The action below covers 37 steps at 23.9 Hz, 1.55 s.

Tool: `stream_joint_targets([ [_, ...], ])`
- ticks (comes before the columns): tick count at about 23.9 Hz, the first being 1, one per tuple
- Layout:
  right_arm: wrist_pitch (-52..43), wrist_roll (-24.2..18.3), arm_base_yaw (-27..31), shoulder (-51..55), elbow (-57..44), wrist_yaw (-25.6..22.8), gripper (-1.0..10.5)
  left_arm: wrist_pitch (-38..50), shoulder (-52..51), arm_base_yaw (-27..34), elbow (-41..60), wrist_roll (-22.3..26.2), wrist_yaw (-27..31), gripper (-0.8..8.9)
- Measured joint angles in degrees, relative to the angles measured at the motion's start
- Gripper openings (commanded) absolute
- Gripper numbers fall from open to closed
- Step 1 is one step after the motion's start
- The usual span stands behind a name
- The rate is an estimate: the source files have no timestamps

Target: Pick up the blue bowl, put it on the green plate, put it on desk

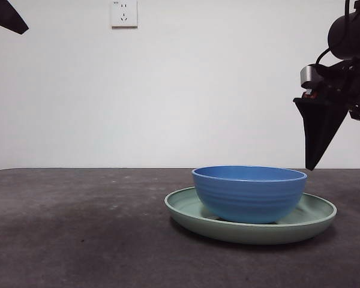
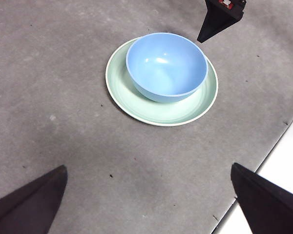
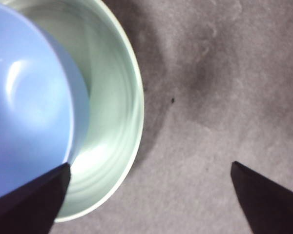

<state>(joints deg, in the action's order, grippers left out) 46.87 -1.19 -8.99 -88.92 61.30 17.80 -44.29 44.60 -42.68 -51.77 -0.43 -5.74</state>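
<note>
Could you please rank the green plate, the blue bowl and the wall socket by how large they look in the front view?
1. green plate, widest
2. blue bowl, narrower but taller
3. wall socket, smallest, though it sits farther off

A deep, medium-blue round bowl (image 1: 249,193) with faint horizontal ridges stands upright inside a wide, shallow, pale mint-green plate (image 1: 186,207) at lower right of centre — both on the dark grey-brown speckled tabletop (image 1: 78,234). At the right edge a black gripper (image 1: 342,135) hangs above the plate's right side, apart from the bowl. Upper left corner — one black tip (image 1: 7,17). A white wall socket (image 1: 123,13) sits top centre-left.
</note>
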Motion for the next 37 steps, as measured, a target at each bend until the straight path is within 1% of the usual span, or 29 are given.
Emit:
stream_joint_targets([
  [14, -4.2, -0.1, 0.0, -1.3, 0.0, 0.0, 4.3, 0.0, 0.0, 0.0, 0.0, 0.1, 0.0, 7.18],
  [16, -4.9, -0.1, -0.1, -2.1, 0.0, 0.0, 4.1, 0.2, 0.0, 0.0, 0.0, 0.1, 0.0, 7.19],
  [21, -5.5, -0.1, -0.4, -4.9, 0.0, 0.1, 3.3, 2.3, 0.0, 0.0, 0.0, 0.1, 0.0, 7.19],
  [26, -7.1, -0.1, -0.4, -6.1, 0.0, 0.2, 3.2, 3.1, 0.0, 0.0, 0.0, 0.1, 0.0, 7.19],
  [31, -8.9, -0.1, -0.4, -8.7, 0.0, 2.1, 3.2, 3.1, 0.0, 0.0, 0.0, 0.1, 0.0, 7.19],
  [33, -9.9, -0.1, -0.4, -10.2, 0.0, 4.7, 3.1, 3.1, 0.0, 0.0, 0.0, 0.1, 0.0, 7.19],
  [34, -10.5, -0.1, -0.4, -10.5, 0.0, 6.2, 2.7, 3.1, 0.0, 0.0, 0.0, 0.1, 0.0, 7.19],
  [35, -10.9, -0.1, -0.4, -10.6, 0.0, 6.5, 2.4, 3.1, 0.0, 0.0, 0.0, 0.1, 0.0, 7.19],
  [37, -11.5, -0.1, -0.4, -11.4, 0.0, 6.6, 2.2, 3.1, 0.0, 0.0, 0.0, 0.1, 0.0, 7.19],
])
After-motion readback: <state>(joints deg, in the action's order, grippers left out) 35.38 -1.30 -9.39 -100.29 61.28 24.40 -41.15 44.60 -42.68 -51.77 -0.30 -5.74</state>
